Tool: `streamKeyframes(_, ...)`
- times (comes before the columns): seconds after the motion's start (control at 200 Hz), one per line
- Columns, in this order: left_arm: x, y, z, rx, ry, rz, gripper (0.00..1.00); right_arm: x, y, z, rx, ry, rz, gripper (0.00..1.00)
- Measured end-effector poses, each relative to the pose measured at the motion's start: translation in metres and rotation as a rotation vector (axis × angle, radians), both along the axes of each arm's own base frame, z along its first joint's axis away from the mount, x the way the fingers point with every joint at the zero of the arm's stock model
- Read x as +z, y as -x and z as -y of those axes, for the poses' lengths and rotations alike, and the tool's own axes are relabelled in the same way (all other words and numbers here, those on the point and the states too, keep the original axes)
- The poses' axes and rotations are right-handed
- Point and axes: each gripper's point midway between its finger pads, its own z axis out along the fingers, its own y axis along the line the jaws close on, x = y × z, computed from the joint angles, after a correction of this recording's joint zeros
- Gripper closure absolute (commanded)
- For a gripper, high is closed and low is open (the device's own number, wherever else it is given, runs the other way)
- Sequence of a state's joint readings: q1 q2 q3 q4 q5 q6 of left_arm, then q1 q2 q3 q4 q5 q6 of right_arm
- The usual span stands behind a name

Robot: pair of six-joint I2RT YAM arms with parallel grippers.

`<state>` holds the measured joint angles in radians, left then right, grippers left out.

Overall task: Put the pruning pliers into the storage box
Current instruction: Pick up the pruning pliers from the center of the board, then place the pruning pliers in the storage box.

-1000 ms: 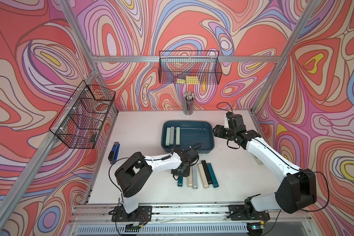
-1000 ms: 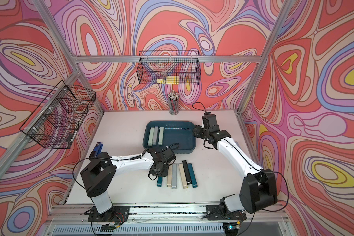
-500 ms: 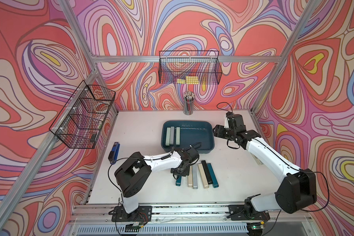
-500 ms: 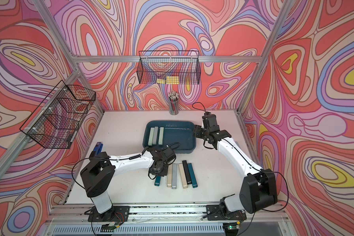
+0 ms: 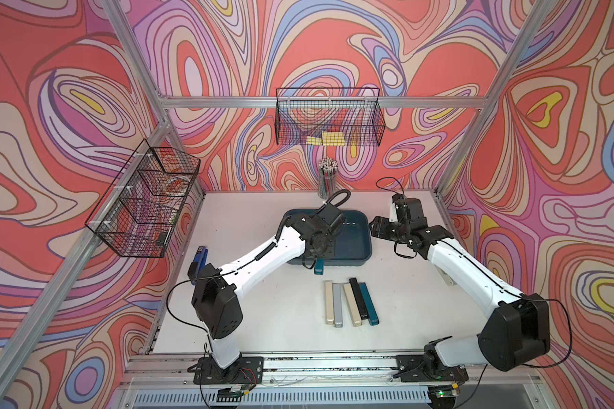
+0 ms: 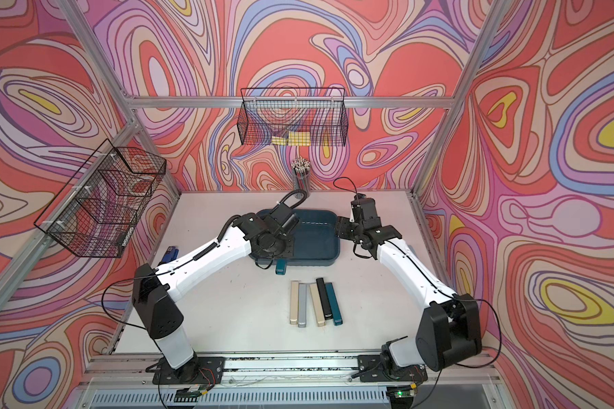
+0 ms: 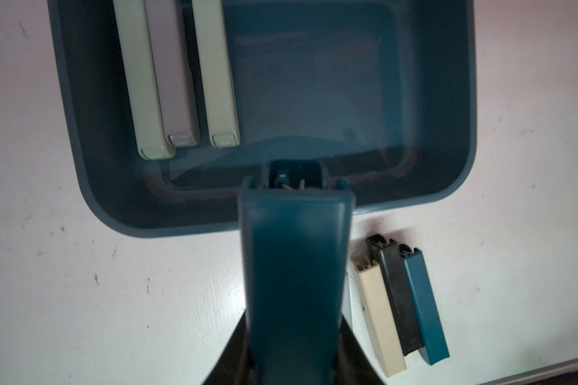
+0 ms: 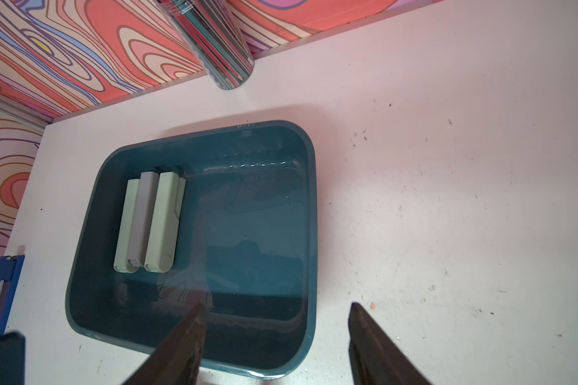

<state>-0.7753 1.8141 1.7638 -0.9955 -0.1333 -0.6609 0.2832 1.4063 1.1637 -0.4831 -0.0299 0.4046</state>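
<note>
The storage box [image 5: 367, 240] [image 6: 335, 240] is a dark teal tray at mid-table. Three pruning pliers lie side by side in its left part: pale green [image 7: 144, 83], grey [image 7: 174, 73] and pale green [image 7: 217, 76]. My left gripper [image 5: 319, 253] [image 7: 294, 350] is shut on a teal pruning pliers [image 7: 294, 266] [image 5: 318, 266], held over the box's front rim [image 7: 181, 230]. Several more pliers [image 5: 351, 304] [image 6: 314, 302] lie in a row in front of the box. My right gripper [image 8: 276, 306] [image 5: 376, 226] hovers open at the box's right edge, holding nothing.
A blue stapler [image 5: 199, 263] lies at the table's left edge. A cup of pencils [image 5: 327, 180] stands behind the box. Two black wire baskets [image 5: 328, 117] [image 5: 146, 202] hang on the walls. A beige case [image 5: 444, 275] lies partly under the right arm.
My left gripper has lifted the teal pliers off the left end of the row and carried it back to the box's front rim. The right arm has not moved.
</note>
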Motion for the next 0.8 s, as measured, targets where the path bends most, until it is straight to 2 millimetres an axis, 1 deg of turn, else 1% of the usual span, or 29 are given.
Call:
streamKeyframes(0.07,0.008,-0.022,0.004,0.003,0.007,0.028,0.79,0.007,0.003,0.001,0.000,-0.006,0.020,0.32)
streamKeyframes(0.14,0.009,-0.043,0.010,-0.001,0.005,0.045,0.79,0.012,0.007,0.002,0.000,-0.010,0.033,0.32)
streamKeyframes(0.245,-0.002,-0.068,0.018,-0.009,-0.004,0.049,0.79,0.013,0.011,0.003,0.000,-0.011,0.034,0.31)
streamKeyframes(0.31,-0.017,-0.081,0.021,-0.010,-0.017,0.033,0.79,0.011,0.014,0.004,0.000,-0.010,0.030,0.32)
streamKeyframes(0.406,-0.039,-0.093,0.021,-0.004,-0.038,0.005,0.79,0.009,0.016,0.005,0.000,-0.008,0.023,0.32)
streamKeyframes(0.526,-0.066,-0.106,0.017,0.015,-0.058,-0.024,0.79,0.011,0.019,0.006,-0.003,-0.011,0.026,0.32)
streamKeyframes(0.621,-0.081,-0.113,0.016,0.027,-0.067,-0.036,0.79,0.014,0.022,0.006,-0.004,-0.015,0.030,0.33)
streamKeyframes(0.801,-0.102,-0.126,0.019,0.039,-0.067,-0.035,0.80,0.019,0.028,0.005,0.001,-0.035,0.038,0.33)
